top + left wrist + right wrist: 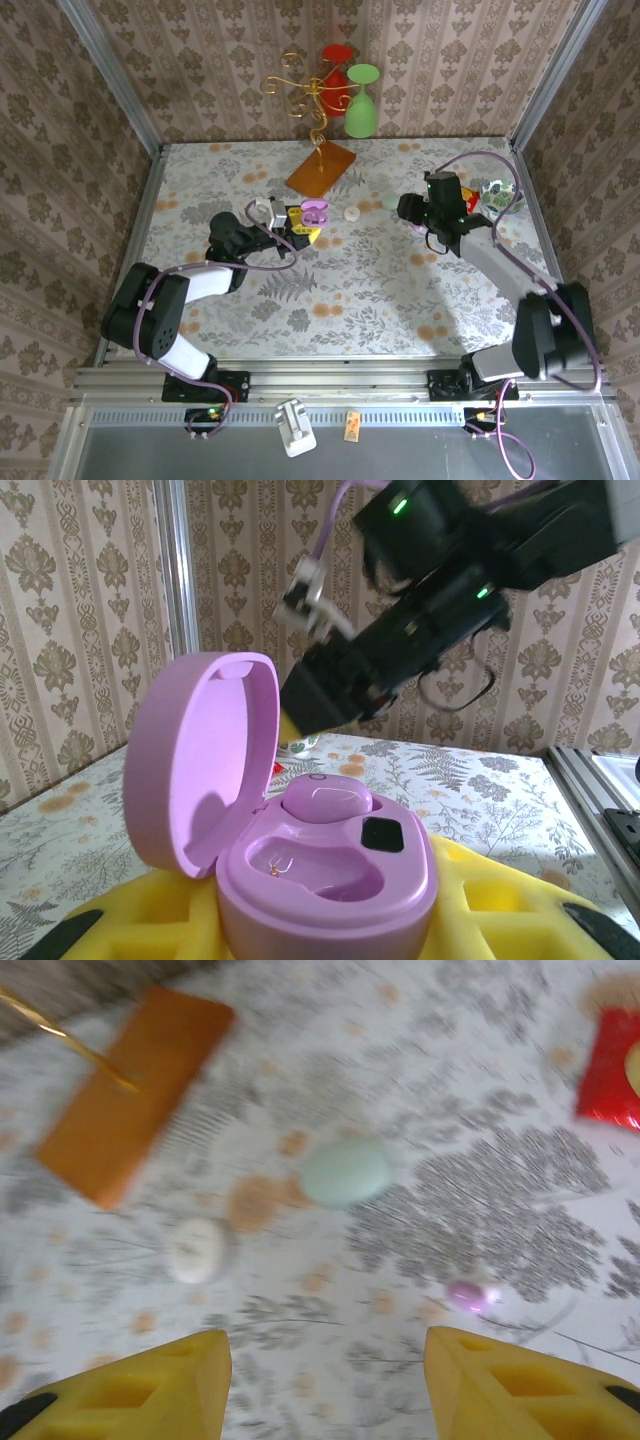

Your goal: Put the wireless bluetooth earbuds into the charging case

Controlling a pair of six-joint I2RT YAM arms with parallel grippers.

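Observation:
My left gripper (303, 229) is shut on the purple charging case (315, 212), with its yellow fingers (120, 920) on both sides of the base. The case (330, 880) stands open, lid tipped up at the back. One purple earbud (326, 800) sits in the far slot, and the near slot (310, 865) is bare. My right gripper (325, 1380) is open above the table, with nothing between its yellow fingers (150, 1385). A second small purple earbud (468, 1295) lies loose on the tablecloth, just beyond the right finger. This right gripper (413, 216) hovers right of the case.
A white pebble-shaped case (196, 1250) and a pale green one (345, 1170) lie between the arms. A gold wire stand on an orange base (321, 168) holds green and red cups (361, 100) at the back. A red packet (610, 1070) lies at the far right.

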